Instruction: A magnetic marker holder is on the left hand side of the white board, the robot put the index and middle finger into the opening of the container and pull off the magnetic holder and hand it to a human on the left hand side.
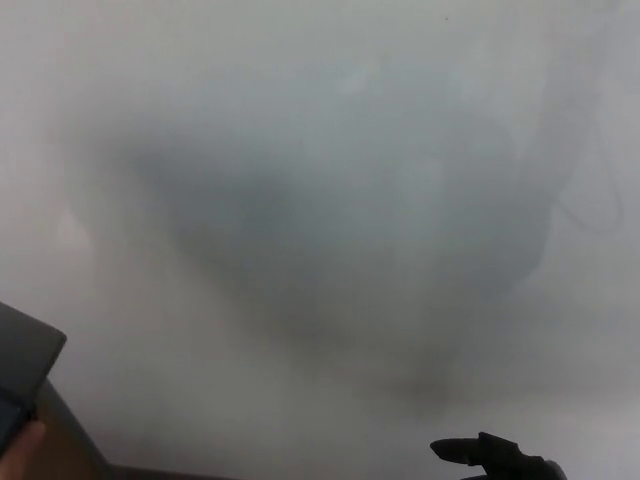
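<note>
Whiteboard (330,150) fills view; right hand (497,460) low, grip unclear; holder (25,350) at left edge.

White board (330,200): smooth, glossy face, carrying a soft grey blurred reflection across its middle. Magnetic holder (25,355), lower left corner: dark grey, matt, plastic-looking, flat smooth panel with a crisp edge. Right hand (495,458), bottom edge: black, hard-looking, plastic-like shell with a dull sheen; only the top shows.
</note>
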`<state>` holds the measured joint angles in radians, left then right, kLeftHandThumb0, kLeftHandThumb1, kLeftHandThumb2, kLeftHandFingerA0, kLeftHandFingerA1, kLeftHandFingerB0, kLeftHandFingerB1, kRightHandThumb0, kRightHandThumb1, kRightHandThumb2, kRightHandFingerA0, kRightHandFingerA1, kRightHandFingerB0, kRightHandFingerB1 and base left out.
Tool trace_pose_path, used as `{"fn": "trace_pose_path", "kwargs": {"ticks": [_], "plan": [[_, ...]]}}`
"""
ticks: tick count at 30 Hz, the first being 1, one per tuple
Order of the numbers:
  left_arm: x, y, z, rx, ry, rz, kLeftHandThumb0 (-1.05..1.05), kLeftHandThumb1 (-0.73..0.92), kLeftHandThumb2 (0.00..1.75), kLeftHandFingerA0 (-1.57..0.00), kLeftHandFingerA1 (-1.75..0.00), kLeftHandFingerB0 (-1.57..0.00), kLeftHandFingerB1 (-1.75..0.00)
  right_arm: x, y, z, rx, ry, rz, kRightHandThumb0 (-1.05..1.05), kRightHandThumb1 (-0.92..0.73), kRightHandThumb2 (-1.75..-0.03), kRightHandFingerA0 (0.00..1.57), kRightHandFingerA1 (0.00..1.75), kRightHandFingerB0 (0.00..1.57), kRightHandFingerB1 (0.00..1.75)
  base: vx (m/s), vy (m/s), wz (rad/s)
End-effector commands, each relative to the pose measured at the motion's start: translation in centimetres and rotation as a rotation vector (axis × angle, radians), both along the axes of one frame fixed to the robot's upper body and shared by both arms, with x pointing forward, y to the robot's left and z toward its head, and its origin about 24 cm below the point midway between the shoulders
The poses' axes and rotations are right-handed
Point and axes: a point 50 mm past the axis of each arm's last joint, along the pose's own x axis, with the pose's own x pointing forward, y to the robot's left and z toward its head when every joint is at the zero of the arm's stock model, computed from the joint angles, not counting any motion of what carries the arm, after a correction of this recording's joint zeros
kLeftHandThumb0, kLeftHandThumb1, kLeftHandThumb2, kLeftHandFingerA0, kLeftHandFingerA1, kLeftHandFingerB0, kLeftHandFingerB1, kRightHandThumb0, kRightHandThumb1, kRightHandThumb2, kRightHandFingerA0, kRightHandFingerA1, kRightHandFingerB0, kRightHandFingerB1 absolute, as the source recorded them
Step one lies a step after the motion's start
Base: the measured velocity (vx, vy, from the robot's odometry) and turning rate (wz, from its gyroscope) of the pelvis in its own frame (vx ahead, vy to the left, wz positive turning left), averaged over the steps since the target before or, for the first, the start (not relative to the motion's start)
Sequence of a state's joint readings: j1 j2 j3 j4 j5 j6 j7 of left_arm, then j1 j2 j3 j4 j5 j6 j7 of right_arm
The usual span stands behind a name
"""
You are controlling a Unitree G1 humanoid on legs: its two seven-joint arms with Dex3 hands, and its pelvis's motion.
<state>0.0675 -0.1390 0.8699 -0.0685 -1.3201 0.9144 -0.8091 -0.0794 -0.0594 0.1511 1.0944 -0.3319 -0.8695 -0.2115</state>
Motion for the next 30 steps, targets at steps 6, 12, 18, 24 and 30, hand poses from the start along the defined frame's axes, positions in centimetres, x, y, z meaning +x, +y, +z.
{"fn": "trace_pose_path", "kwargs": {"ticks": [6, 12, 18, 24, 30], "plan": [[-0.7, -0.6, 0.8, -0.107, 0.019, -0.044, -0.56, 0.64, 1.0, -1.01, -1.23, -0.83, -0.83, -0.8, -1.5, -0.5, -0.084, 0.029, -0.023, -0.53, -0.71, -0.61, 0.83, 0.52, 0.7, 0.47, 0.0, 0.0, 0.0], [-0.7, -0.7, 1.0, -0.1, 0.034, -0.065, -0.54, 0.79, 0.67, -0.89, -1.45, -0.82, -0.8, -0.8, -1.1, -0.6, -0.078, 0.032, -0.028, -0.53, -0.7, -0.61, 0.83, 0.52, 0.7, 0.47, 0.0, 0.0, 0.0], [-0.6, -1.3, 0.7, -0.092, 0.061, -0.086, -0.54, 0.73, 0.68, -0.95, -1.4, -0.83, -0.89, -0.4, -1.1, -0.5, -0.087, 0.025, -0.027, -0.53, -0.7, -0.61, 0.85, 0.53, 0.71, 0.47, 0.0, 0.0, 0.0], [-0.6, -1.4, 0.2, -0.058, 0.051, -0.095, -0.47, 0.78, 0.63, -0.99, -1.11, -0.9, -0.78, -0.7, -1.0, -0.6, -0.088, 0.025, -0.019, -0.51, -0.7, -0.61, 0.84, 0.53, 0.72, 0.48, 0.0, 0.0, 0.0], [-0.4, -1.3, -0.9, 0.151, 0.025, -0.151, -0.77, 0.47, 0.85, -0.28, -0.47, -0.14, -0.44, -0.7, -0.9, -0.7, -0.086, 0.034, -0.023, -0.53, -0.7, -0.61, 0.84, 0.53, 0.7, 0.47, 0.0, 0.0, 0.0]]}}
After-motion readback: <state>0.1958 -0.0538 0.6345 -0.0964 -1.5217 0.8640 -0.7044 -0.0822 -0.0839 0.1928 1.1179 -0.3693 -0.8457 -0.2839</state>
